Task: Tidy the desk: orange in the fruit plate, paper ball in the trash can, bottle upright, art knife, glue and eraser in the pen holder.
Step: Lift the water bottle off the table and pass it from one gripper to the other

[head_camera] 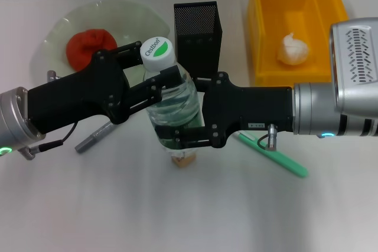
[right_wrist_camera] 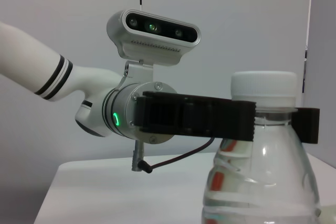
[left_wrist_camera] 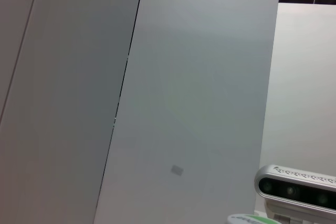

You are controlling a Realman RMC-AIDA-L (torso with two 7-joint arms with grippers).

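Note:
The bottle (head_camera: 177, 103) stands upright at the middle of the desk (head_camera: 88, 205), white cap (head_camera: 157, 50) up. My left gripper (head_camera: 149, 70) comes from the left and is shut on its neck, as the right wrist view shows (right_wrist_camera: 273, 123). My right gripper (head_camera: 168, 107) comes from the right and is shut on the lower body. The orange (head_camera: 90, 46) lies in the fruit plate (head_camera: 133, 16). The paper ball (head_camera: 293, 49) lies in the trash can (head_camera: 263, 33). The eraser (head_camera: 183, 159) lies just in front of the bottle's base. The pen holder (head_camera: 198, 30) stands behind the bottle.
A green art knife (head_camera: 277, 156) lies on the desk under my right arm. A grey stick-shaped object (head_camera: 93, 137) lies under my left arm. The left wrist view shows only a wall, my right arm's wrist camera (left_wrist_camera: 296, 187) and a bit of the bottle's cap.

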